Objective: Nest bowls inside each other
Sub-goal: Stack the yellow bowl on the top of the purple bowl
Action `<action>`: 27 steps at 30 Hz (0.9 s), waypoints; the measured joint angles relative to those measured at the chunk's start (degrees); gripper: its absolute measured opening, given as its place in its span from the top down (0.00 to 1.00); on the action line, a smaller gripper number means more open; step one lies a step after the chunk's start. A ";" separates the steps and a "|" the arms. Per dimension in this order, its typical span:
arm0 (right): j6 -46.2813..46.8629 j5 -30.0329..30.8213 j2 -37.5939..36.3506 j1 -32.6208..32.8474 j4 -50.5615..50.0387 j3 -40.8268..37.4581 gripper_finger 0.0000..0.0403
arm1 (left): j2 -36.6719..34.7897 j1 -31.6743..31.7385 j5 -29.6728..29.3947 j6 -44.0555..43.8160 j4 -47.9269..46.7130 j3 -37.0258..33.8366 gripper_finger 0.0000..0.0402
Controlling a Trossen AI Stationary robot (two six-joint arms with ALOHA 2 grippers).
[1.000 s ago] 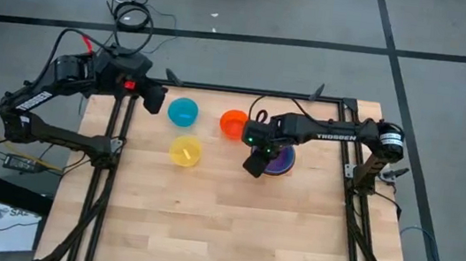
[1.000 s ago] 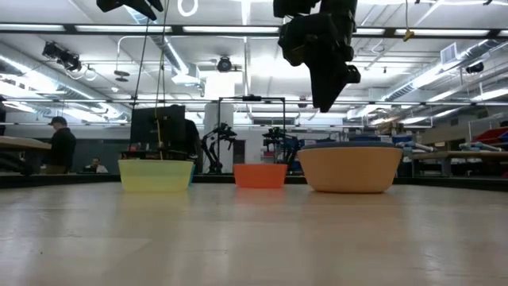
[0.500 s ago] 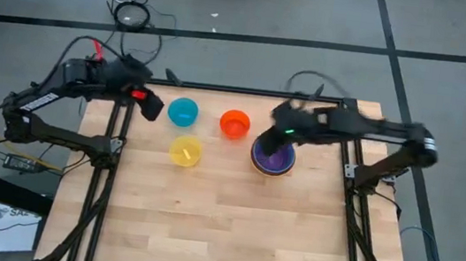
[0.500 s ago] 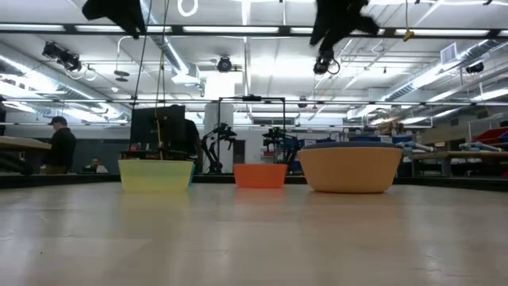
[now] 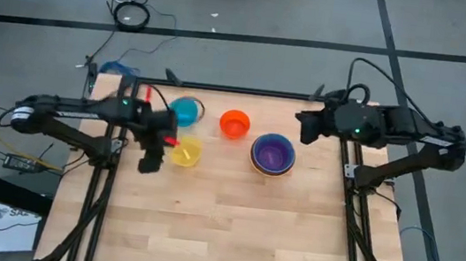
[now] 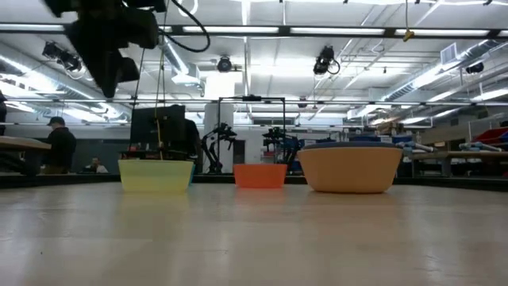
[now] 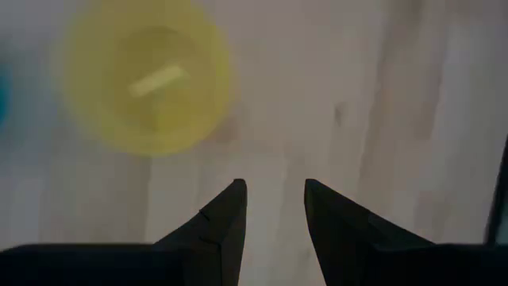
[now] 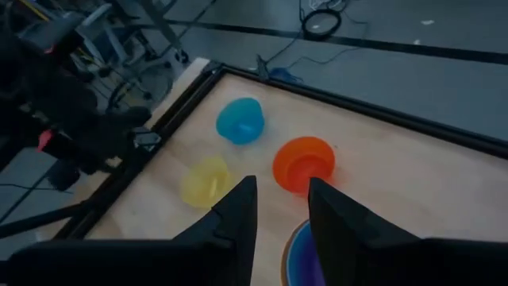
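Observation:
Three nested bowls stand right of the table's middle: a purple bowl [image 5: 273, 152] inside a blue one, inside the large orange bowl [image 6: 350, 168]. A red-orange bowl [image 5: 235, 124], a cyan bowl [image 5: 184, 111] and a yellow bowl [image 5: 186, 151] stand apart on their bases, to the left of the stack. My left gripper [image 5: 150, 158] hangs open, pointing down, just left of the yellow bowl [image 7: 147, 75] and above the table [image 6: 107, 48]. My right gripper [image 5: 303, 126] is open and raised near the table's far right corner, with nothing between its fingers [image 8: 282, 191].
A black frame [image 5: 247, 90] runs along the table's edges. The near half of the wooden tabletop [image 5: 221, 227] holds nothing. Cables lie on the floor beyond the far edge. People and equipment show in the room behind.
My right gripper has risen from above the nested bowls and drawn back toward the table's far right corner. My left gripper has come down from the far left corner toward the near edge, turning to point downward beside the yellow bowl. No bowl has moved.

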 joint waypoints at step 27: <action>1.21 -11.57 12.54 -0.15 0.40 -0.02 0.75 | 30.34 -7.29 -15.40 6.33 16.00 -0.16 0.66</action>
